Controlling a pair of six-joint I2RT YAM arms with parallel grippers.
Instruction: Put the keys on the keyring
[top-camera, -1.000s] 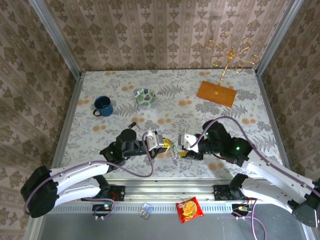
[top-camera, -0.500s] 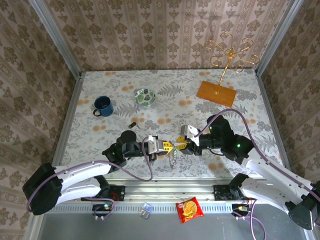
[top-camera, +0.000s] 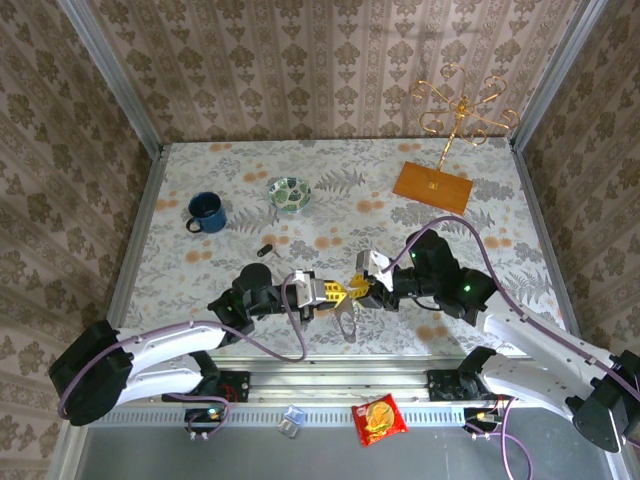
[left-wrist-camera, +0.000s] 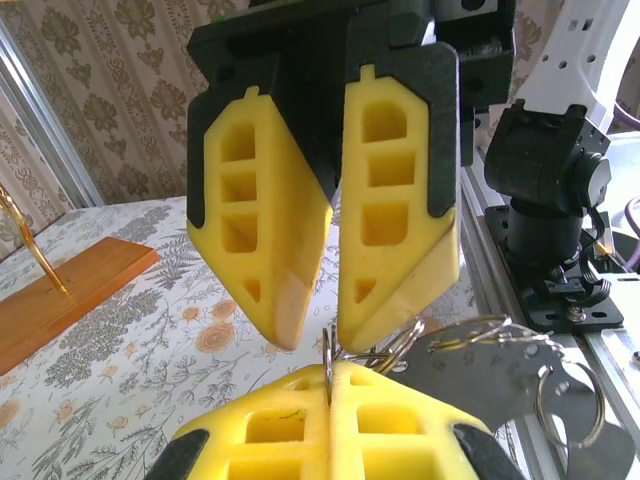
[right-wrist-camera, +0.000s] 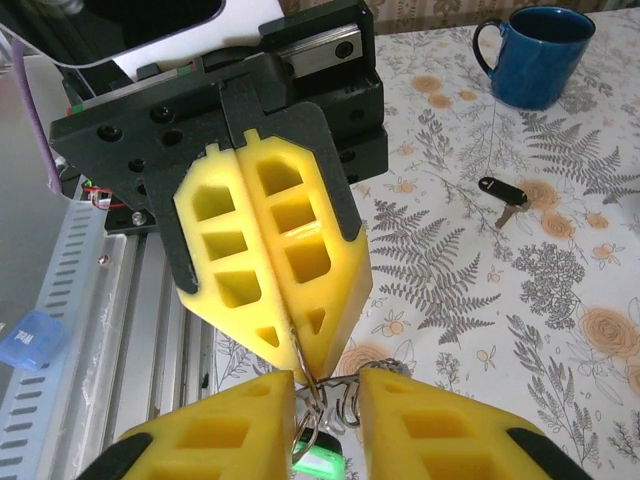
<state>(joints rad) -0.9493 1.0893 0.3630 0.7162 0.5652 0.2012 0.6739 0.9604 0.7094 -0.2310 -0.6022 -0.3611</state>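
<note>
Right gripper (top-camera: 360, 288) had swung in, meeting the left gripper (top-camera: 340, 293) tip to tip.
Left jaws clamped the keyring (top-camera: 350, 318), which hung toward the table's near edge; right jaws stood slightly apart astride it.

Your stock lists a left arm (top-camera: 150, 352) and a right arm (top-camera: 545, 345), each of white shell links, black joint housings and a purple cable looping off the wrist. Your left gripper (top-camera: 340, 294) and right gripper (top-camera: 360, 291) have black bodies with round screw holes and yellow wedge fingers (left-wrist-camera: 395, 200) moulded with rectangular cut-out cells.
</note>
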